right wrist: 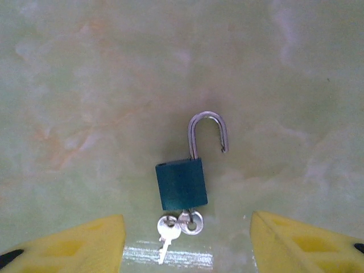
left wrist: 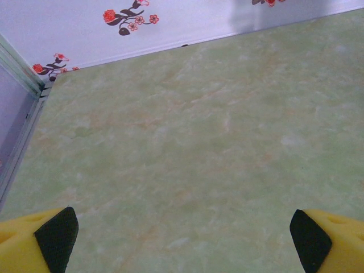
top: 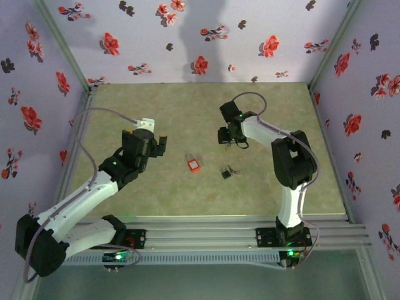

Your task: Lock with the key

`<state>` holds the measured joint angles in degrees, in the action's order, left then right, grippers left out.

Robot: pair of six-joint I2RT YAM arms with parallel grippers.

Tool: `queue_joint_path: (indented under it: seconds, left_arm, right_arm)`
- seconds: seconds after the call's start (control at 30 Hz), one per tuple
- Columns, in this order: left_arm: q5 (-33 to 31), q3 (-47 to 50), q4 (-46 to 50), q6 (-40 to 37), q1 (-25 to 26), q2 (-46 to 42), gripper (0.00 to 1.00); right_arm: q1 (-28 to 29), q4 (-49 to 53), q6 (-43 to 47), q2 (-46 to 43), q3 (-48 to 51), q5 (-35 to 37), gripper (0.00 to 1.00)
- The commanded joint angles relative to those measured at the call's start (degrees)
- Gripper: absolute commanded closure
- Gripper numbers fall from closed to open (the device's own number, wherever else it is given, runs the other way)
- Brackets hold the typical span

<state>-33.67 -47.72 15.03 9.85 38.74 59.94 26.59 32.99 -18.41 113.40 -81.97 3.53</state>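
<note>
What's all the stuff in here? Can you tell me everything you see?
red-orange padlock: one, red-orange with a pale label, lying mid-table between the arms.
dark padlocks: two, one with a dark teal body, silver shackle swung open, flat on the table under the right gripper, one black, to the right of the red-orange one.
keys: seemingly two sets, silver, one on a ring at the teal padlock's bottom, one beside the black padlock.
table: one, mottled green.
walls: three, pale purple with red flowers, around the table.
left gripper: one, yellow fingers with black pads, open, over bare table.
right gripper: one, yellow fingers, open, above the teal padlock.
</note>
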Motion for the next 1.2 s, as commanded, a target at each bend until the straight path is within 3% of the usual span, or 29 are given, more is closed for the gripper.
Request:
queue_joint_path:
  seconds: [0.0, 1.17]
  left_arm:
    - [-1.6, -0.8, -0.7, -1.4, 0.5, 0.3, 0.0]
    - [-1.4, -0.7, -0.8, -1.8, 0.8, 0.2, 0.0]
  right_arm:
    - [-0.5, 1.8, 1.2, 1.8, -2.2, -1.3, 0.43]
    - [-1.5, 1.2, 1.6, 6.6, -3.1, -2.9, 0.55]
